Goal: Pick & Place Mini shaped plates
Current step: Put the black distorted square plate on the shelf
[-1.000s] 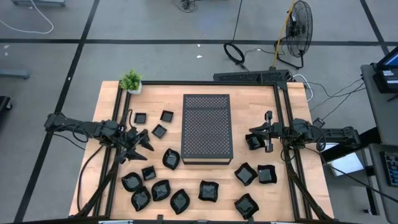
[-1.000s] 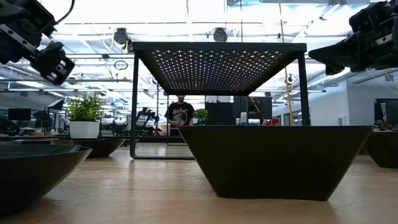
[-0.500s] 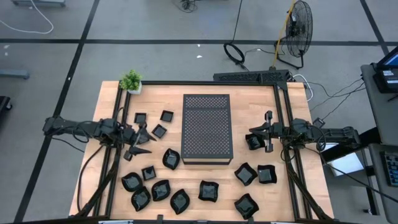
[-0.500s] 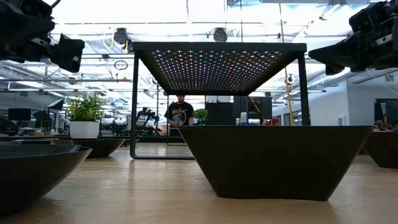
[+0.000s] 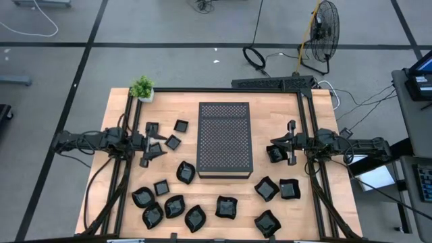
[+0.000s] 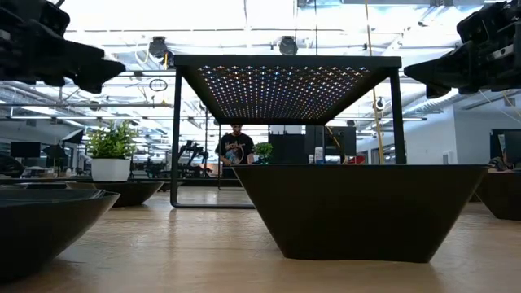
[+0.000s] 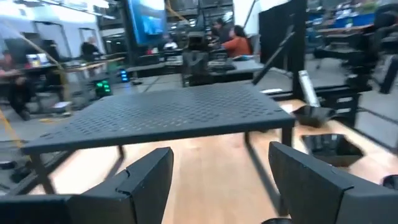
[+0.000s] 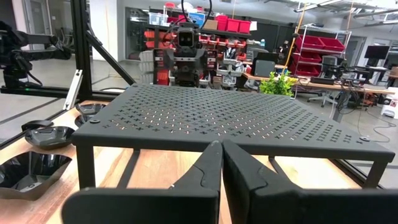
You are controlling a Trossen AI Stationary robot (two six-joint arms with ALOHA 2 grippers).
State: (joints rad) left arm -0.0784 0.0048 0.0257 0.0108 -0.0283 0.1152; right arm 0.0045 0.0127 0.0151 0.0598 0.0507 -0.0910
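Several small glossy black mini shaped plates lie flat on the wooden table: a few at the far left (image 5: 173, 142), a row along the near edge (image 5: 195, 217), some at the near right (image 5: 266, 189), and one (image 5: 275, 154) under the right arm. My left gripper (image 5: 155, 146) hangs open above the table at the left, pointing level toward the perforated stand (image 5: 225, 139), with nothing between its fingers (image 7: 143, 180). My right gripper (image 8: 222, 168) hangs shut and empty at the right, also pointing at the stand.
The dark perforated stand (image 8: 224, 118) rests on thin legs at the table's middle, between the two arms. A potted plant (image 5: 142, 88) sits at the far left corner. A black frame (image 5: 216, 90) borders the table. A person (image 6: 236, 148) is in the room behind.
My left gripper has swung from slanting toward the near edge to pointing level at the stand, shifting a little toward the far edge and rolling about its own axis. It has stayed open. No plate has moved.
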